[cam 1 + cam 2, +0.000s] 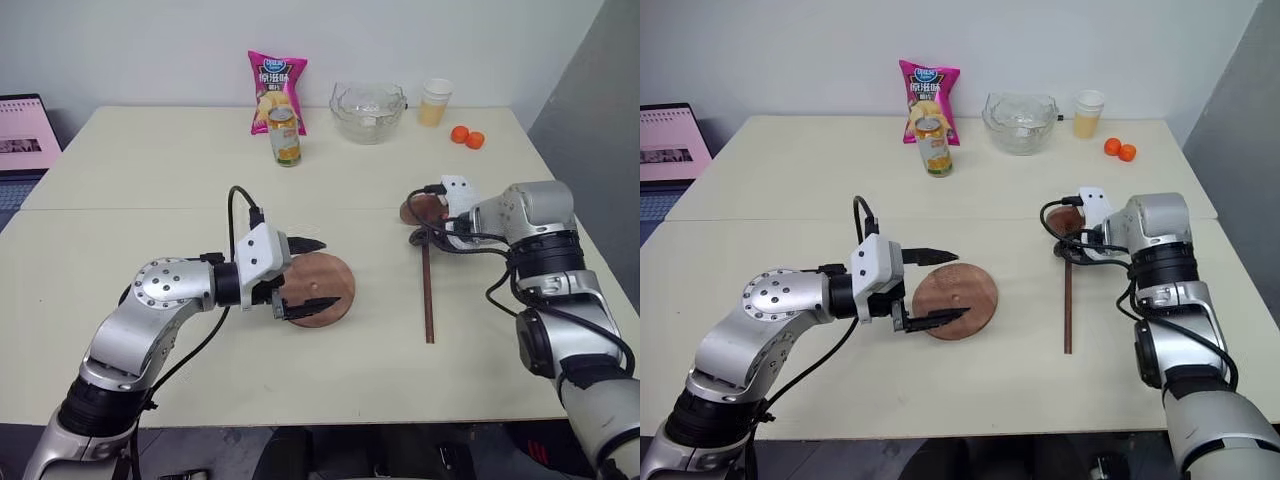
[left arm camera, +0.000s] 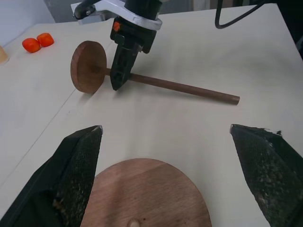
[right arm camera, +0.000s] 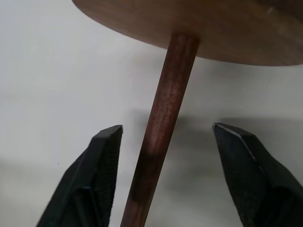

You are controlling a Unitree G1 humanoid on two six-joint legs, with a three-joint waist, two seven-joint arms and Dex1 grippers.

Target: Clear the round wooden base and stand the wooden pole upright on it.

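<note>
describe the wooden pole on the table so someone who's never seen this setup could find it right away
Start at the cream table and look to its right half, where the right gripper comes down. Between that gripper's open fingers lies the wooden pole, a thin dark-brown rod lying flat, with a round reddish-brown disc fixed to its far end. The round wooden base near the left gripper is a separate flat disc with no rod.

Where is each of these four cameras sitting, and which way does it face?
Left and right eye views: on the head, facing forward and down over the cream table, both arms showing.
Left wrist view: on the left arm, looking along its open left hand over the flat round reddish-brown wooden base towards the right hand.
Right wrist view: on the right arm, its two black fingers astride the thin dark-brown wooden pole.
Shared: all four views show the pole.
</note>
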